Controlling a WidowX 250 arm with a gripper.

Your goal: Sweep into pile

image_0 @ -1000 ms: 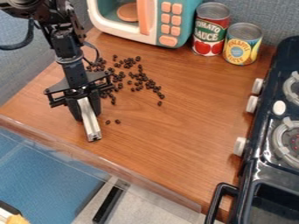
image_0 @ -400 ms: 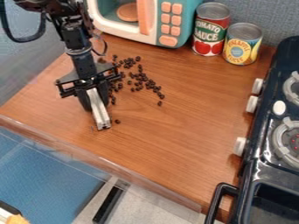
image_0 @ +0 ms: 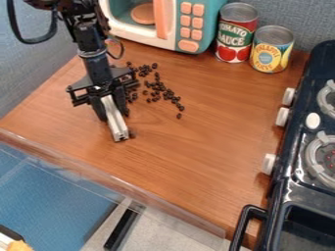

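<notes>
Black two-finger gripper (image_0: 114, 116) holds straight, pale bar (image_0: 118, 129)

The jaws are closed on the bar, its free end pointing near. Small, round, dark beads (image_0: 157, 86) lie loosely scattered on the brown wood-grain counter (image_0: 209, 147), mostly to the far right of the bar; one sits just beside its near end.

Black arm (image_0: 93, 56) slanting from upper left, end effector (image_0: 112, 112) pointing downward; fingers clamped
</notes>
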